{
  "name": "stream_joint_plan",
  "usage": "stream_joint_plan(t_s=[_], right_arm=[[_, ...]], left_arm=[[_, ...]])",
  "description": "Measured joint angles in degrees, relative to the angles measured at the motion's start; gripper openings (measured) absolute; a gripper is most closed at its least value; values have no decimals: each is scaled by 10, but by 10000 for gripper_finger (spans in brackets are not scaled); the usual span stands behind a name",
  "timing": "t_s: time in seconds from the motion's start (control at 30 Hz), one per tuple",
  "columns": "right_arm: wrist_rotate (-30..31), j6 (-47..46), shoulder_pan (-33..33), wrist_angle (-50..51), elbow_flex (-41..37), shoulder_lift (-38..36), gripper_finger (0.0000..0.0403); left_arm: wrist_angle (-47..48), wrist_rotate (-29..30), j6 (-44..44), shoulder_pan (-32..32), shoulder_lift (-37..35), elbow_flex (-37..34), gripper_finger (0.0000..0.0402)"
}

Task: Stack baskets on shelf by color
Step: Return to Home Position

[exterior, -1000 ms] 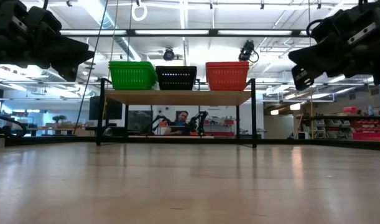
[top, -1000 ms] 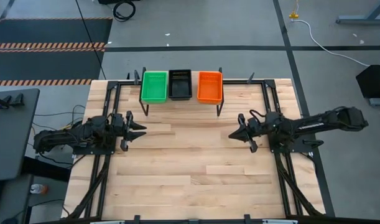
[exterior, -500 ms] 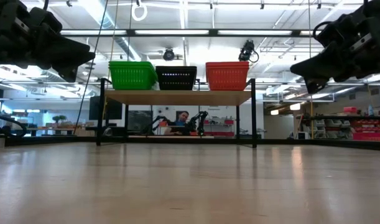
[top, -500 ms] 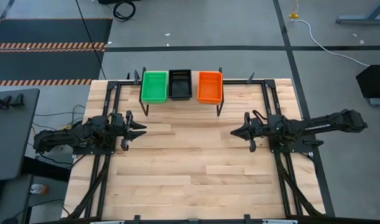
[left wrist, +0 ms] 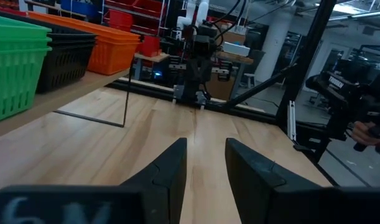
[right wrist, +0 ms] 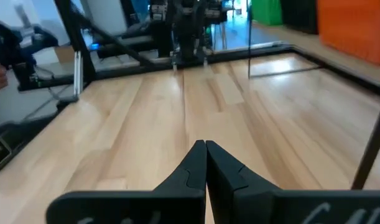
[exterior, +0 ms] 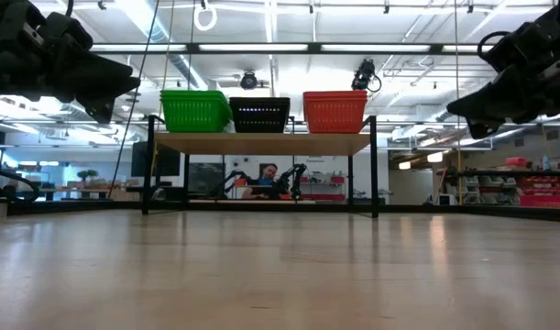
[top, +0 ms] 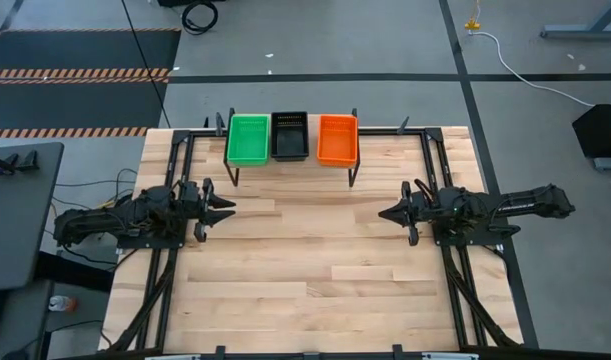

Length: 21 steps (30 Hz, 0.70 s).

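The baskets stand in three stacks side by side on the shelf (top: 290, 160) at the table's far edge: green (top: 248, 139) on the left, black (top: 290, 136) in the middle, orange (top: 337, 139) on the right. The low view shows the green stack (exterior: 195, 111), the black stack (exterior: 259, 115) and the orange stack (exterior: 334, 112) resting by their bottoms on the shelf plank (exterior: 261, 144). My left gripper (top: 225, 207) hovers open above the table's left side, holding nothing. My right gripper (top: 385, 213) hovers shut and empty above the right side. Both point toward the table's middle.
Bare wooden tabletop (top: 305, 260) lies between the two grippers and in front of the shelf. Black metal frame rails (top: 455, 290) run along the table's left and right sides. The shelf's thin black legs (exterior: 374, 170) stand at its ends. A person (exterior: 266, 174) sits in the room beyond.
My right arm has drawn back toward the table's right edge, away from the shelf and the table's middle, staying at about the same height. The left arm and the basket stacks have kept still.
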<state>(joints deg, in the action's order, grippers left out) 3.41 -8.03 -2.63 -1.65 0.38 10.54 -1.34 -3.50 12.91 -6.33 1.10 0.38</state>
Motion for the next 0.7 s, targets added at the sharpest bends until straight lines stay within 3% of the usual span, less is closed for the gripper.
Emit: stream_joint_plan(t_s=[0.33, 0.7], right_arm=[[20, 1, 0, 111, 42, -89, 7], [31, 1, 0, 129, 41, -92, 15]], left_arm=[[0, 8, 0, 0, 0, 0, 116], [-4, 36, -46, 0, 0, 0, 117]])
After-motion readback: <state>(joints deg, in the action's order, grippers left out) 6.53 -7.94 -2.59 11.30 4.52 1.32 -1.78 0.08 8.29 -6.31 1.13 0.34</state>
